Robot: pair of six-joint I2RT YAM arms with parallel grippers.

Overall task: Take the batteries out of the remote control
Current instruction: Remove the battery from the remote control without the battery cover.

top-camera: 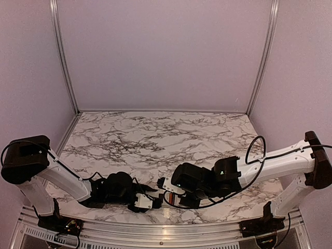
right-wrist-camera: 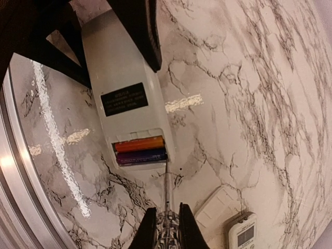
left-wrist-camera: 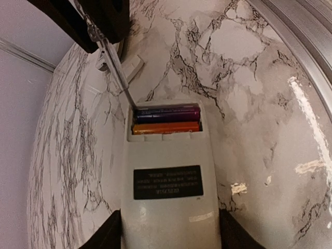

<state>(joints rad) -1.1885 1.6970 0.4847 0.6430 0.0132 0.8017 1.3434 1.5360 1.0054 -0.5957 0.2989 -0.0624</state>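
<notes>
Near edge of counter (top-camera: pixel 155 135): remote (left-wrist-camera: pixel 168 176), back up, gripped across its butt by left tool (left-wrist-camera: pixel 169 229) to steady it. Two batteries (left-wrist-camera: pixel 166 120), orange and purple, seated in bay. Right tool (right-wrist-camera: pixel 167 228) clenched on thin pick (right-wrist-camera: pixel 167 187), tip at bay end, likely for prying

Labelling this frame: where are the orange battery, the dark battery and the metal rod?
orange battery (left-wrist-camera: pixel 166 127): left wrist view, its middle.
dark battery (left-wrist-camera: pixel 167 112): left wrist view, its middle.
metal rod (right-wrist-camera: pixel 167 188): right wrist view, mid-shaft.

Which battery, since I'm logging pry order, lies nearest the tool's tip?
The dark purple battery: the tool tip is at its end; the orange battery lies farther back.
</notes>
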